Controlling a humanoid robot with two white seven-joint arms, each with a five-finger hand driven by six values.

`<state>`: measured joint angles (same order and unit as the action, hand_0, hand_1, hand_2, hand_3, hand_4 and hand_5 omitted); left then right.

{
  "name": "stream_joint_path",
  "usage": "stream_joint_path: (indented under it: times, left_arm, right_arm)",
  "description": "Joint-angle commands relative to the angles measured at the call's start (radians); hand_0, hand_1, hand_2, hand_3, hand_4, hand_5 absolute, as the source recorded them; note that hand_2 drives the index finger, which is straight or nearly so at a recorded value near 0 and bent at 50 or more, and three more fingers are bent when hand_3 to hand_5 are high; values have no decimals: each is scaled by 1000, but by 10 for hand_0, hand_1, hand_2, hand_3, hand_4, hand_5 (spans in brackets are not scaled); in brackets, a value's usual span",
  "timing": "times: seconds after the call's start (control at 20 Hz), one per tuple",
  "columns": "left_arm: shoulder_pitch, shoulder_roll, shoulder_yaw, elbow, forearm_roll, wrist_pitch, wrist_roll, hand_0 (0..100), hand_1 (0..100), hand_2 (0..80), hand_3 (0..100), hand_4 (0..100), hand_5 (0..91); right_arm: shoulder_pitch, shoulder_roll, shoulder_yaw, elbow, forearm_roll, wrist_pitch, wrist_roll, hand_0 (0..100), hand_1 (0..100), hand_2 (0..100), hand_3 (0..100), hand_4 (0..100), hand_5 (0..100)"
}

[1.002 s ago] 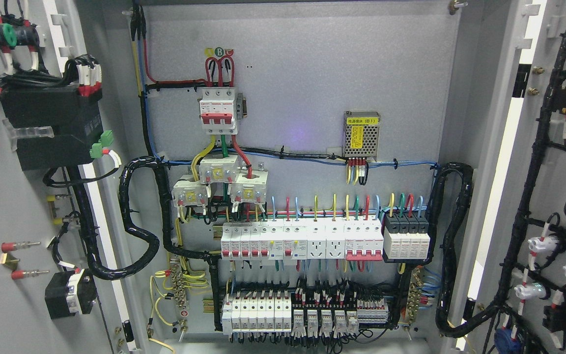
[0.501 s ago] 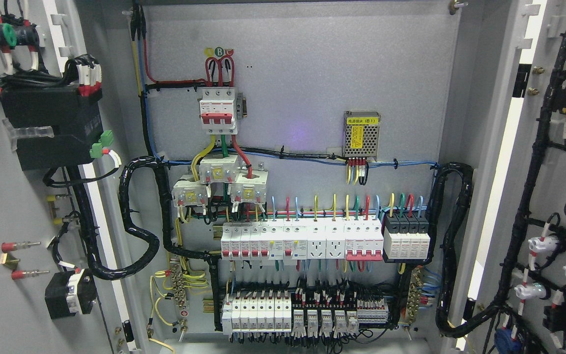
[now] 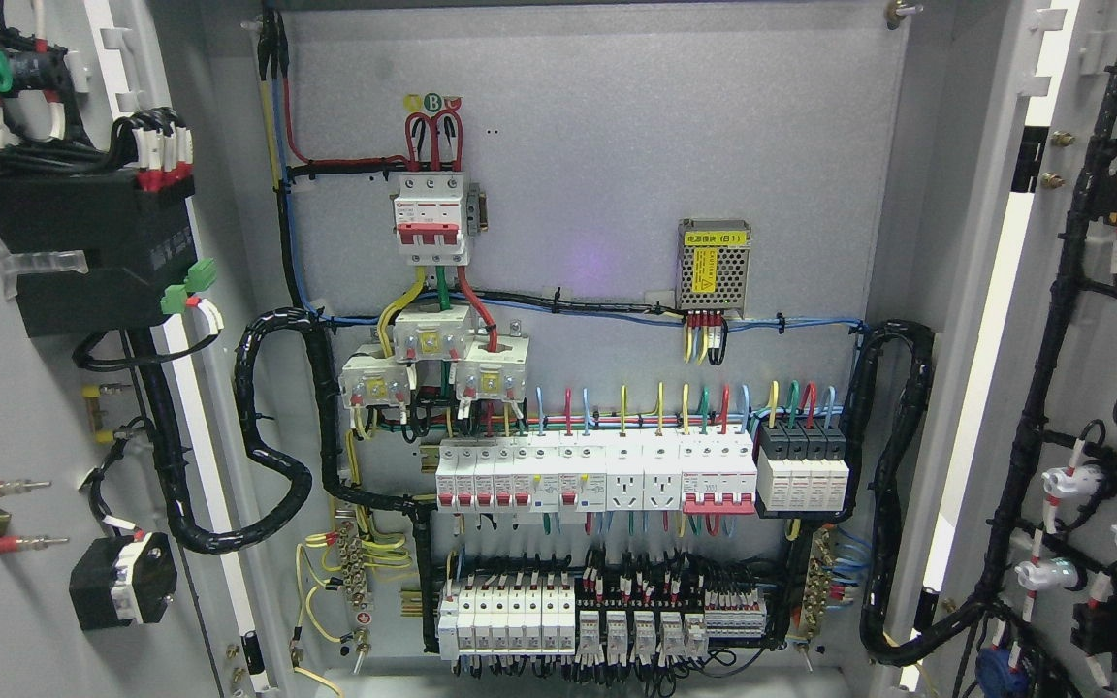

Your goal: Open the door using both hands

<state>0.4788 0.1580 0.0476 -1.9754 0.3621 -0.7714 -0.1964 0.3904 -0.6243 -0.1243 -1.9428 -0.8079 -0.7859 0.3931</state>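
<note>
An electrical cabinet fills the head view with both doors swung wide. The left door (image 3: 6,407) shows its grey inner face with a black box (image 3: 88,247), wire bundles and a small black switch (image 3: 122,580). The right door (image 3: 1092,388) carries black cable harnesses and white lamp sockets (image 3: 1068,483). Between them the back panel (image 3: 617,145) holds a red-and-white main breaker (image 3: 432,215), rows of white breakers (image 3: 597,473) and a small power supply (image 3: 713,265). Neither hand nor arm shows anywhere.
Thick black cable looms (image 3: 272,427) curve from each door hinge side into the cabinet. Terminal strips (image 3: 607,616) with many coloured wires line the cabinet's bottom. Bright gaps (image 3: 985,368) run along the door hinges.
The left door has swung a little further outward: its black box, switch and red terminals have shifted left. The right door and the panel stay as they were.
</note>
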Motion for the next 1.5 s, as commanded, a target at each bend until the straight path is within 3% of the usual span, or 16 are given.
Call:
stream_joint_path:
  times: [0.0, 0.55, 0.95, 1.35, 1.45]
  left_arm:
    - [9, -5, 139, 7, 70, -644, 0, 0, 0, 0, 0, 29, 0]
    - [26, 61, 284, 75, 196, -631, 0, 0, 0, 0, 0, 29, 0]
    - [-9, 80, 322, 155, 198, -579, 0, 0, 0, 0, 0, 29, 0]
    - [-138, 120, 368, 239, 199, -421, 0, 0, 0, 0, 0, 29, 0]
    - [-154, 133, 379, 260, 201, -407, 0, 0, 0, 0, 0, 29, 0]
  right_arm:
    - [5, -5, -8, 25, -2, -65, 0, 0, 0, 0, 0, 0, 0]
    - [13, -3, -26, 50, -74, -67, 0, 0, 0, 0, 0, 0, 0]
    - [13, -23, -55, 79, -82, -69, 1, 0, 0, 0, 0, 0, 0]
    - [13, -49, -58, 87, -99, -75, 3, 0, 0, 0, 0, 0, 0]
    - [13, -69, -64, 88, -99, -76, 3, 0, 0, 0, 0, 0, 0]
